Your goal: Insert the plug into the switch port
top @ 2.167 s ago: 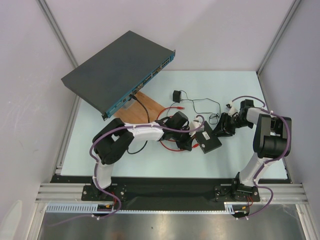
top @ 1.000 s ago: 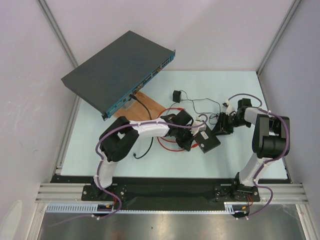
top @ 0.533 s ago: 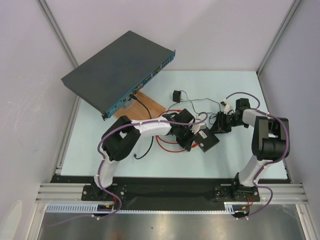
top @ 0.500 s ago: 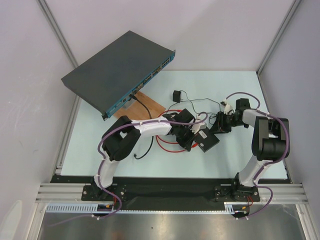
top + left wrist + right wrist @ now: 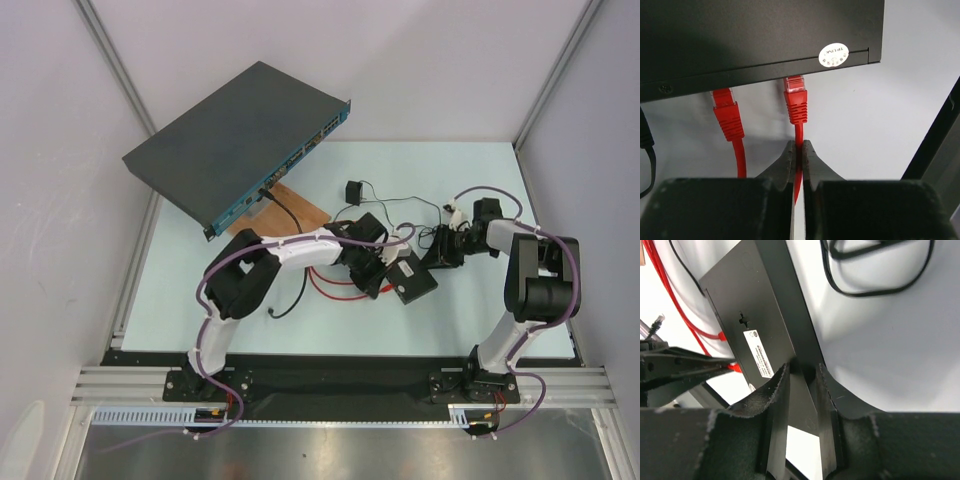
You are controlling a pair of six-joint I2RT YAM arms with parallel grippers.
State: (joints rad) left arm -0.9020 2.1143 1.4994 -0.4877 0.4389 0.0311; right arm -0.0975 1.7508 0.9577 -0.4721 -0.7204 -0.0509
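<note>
Left hand (image 5: 798, 150): pinched tight on your red cable (image 5: 799, 132), just behind the plug (image 5: 796, 100).
Plug: ahead of that hand, tip at the switch port (image 5: 793, 77).
Right hand (image 5: 801, 371): clamps the black box (image 5: 750, 300) by its edge.

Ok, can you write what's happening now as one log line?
left tool: shut on red cable behind plug | plug: tip at switch edge, seating unclear | right tool: clamping switch

2 white arms (image 5: 298, 252) (image 5: 508, 335) w/ blk joints (image 5: 535, 290), purple cables (image 5: 203, 292), blk claws (image 5: 799, 150) (image 5: 803, 374)
</note>
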